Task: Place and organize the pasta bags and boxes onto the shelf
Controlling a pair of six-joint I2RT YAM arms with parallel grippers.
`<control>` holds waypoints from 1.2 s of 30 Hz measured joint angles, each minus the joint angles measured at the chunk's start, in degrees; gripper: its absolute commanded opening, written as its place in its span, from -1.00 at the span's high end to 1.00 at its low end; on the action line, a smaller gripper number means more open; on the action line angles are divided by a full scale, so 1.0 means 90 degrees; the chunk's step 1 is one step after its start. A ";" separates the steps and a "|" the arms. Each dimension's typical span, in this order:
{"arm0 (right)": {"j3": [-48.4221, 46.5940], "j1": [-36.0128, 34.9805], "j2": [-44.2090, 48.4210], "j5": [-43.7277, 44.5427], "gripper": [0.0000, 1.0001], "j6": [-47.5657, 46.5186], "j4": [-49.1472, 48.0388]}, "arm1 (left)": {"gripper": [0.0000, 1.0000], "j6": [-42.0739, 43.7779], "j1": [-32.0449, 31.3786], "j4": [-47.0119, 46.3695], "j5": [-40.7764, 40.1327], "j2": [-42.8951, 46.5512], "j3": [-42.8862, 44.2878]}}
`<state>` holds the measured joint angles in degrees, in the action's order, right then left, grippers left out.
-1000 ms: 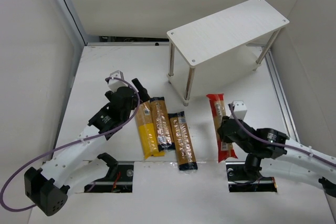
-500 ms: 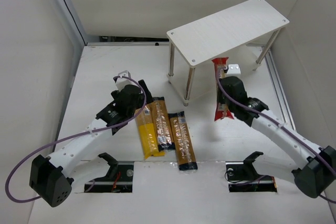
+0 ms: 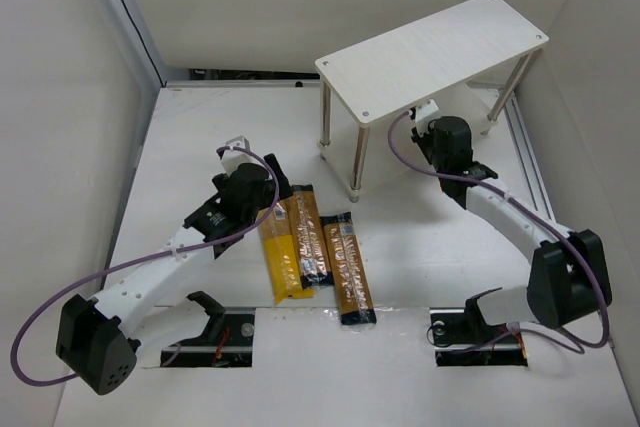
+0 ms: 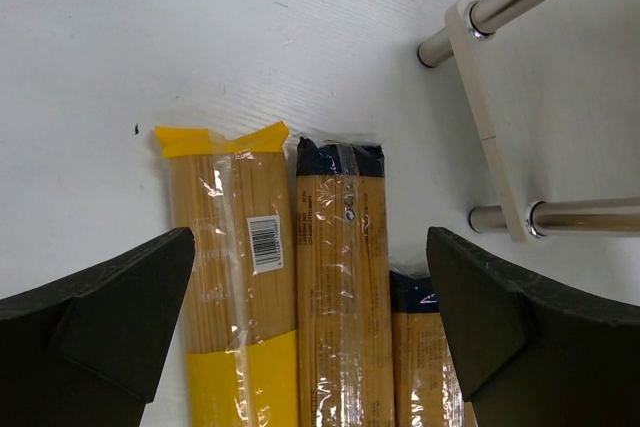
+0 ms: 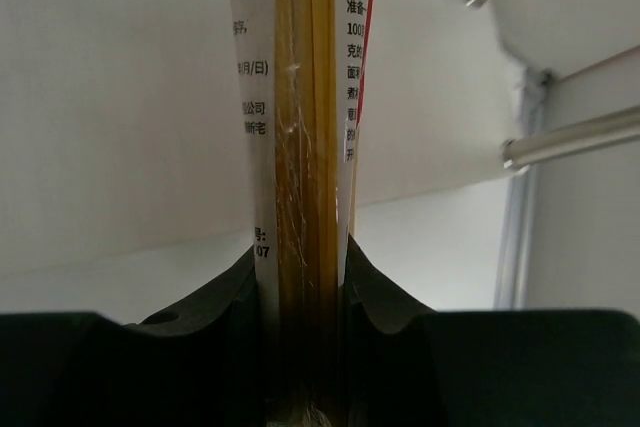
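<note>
The right pincer (image 3: 433, 135) reaches under the near long edge of the shelf (image 3: 430, 52), and the pale wood top hides its front from above. In the wrist view its fingers (image 5: 230, 297) are closed narrowly on the red spaghetti pack (image 5: 300, 127). The pack runs straight out from between them, with pale printed label on either side of a clear strip. The overhead view does not show this pack. Two silver legs (image 5: 575, 137) cross the right of the wrist view, apart from the pack.

The left pincer (image 4: 310, 239) hangs wide open over the far ends of the yellow spaghetti pack (image 4: 225, 287) and an orange-brown spaghetti pack (image 4: 345, 287). These lie side by side, touching, on the white bench (image 3: 200, 137). A second orange-brown pack (image 3: 348, 269) lies just to their right, set nearer the arm bases. The shelf's nearest corner leg (image 3: 357, 162) stands just beyond these three, between them and the right arm. A purple cable (image 3: 130, 272) trails along the left arm.
</note>
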<state>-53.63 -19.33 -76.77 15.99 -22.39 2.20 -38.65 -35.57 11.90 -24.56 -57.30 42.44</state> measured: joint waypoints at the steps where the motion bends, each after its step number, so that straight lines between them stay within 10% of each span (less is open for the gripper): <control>1: 0.0061 0.0039 -0.0107 0.0061 1.00 -0.0243 -0.0357 | -1.00 0.0002 0.0000 -0.0005 0.0000 0.0000 0.0000; 20: 0.0000 0.0474 -0.3245 0.1853 0.99 -0.2392 -0.5710 | -1.00 0.0058 0.0005 -0.0061 -0.0056 -0.0058 0.0002; 21: -0.0104 0.0474 -0.3434 0.1931 0.84 -0.2494 -0.5870 | -1.00 0.0061 0.0012 -0.0061 -0.0061 -0.0083 0.0002; 23: -0.0335 0.0474 -0.3738 0.2055 -0.19 -0.2608 -0.5960 | -1.00 0.0068 0.0039 -0.0058 -0.0061 -0.0112 0.0002; 26: -0.0639 0.0474 -0.3944 0.2222 -0.78 -0.2684 -0.5940 | -1.00 0.0073 0.0049 -0.0051 -0.0056 -0.0117 0.0010; 36: -0.0789 0.0005 -0.3123 0.3002 -0.83 -0.1736 -0.4563 | -1.00 0.0024 0.0049 0.0257 0.0034 -0.0238 0.0500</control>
<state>-60.73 -19.29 -104.88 43.00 -38.02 -38.87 -38.44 -35.14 14.22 -24.25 -59.44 46.94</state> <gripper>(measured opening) 0.915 0.997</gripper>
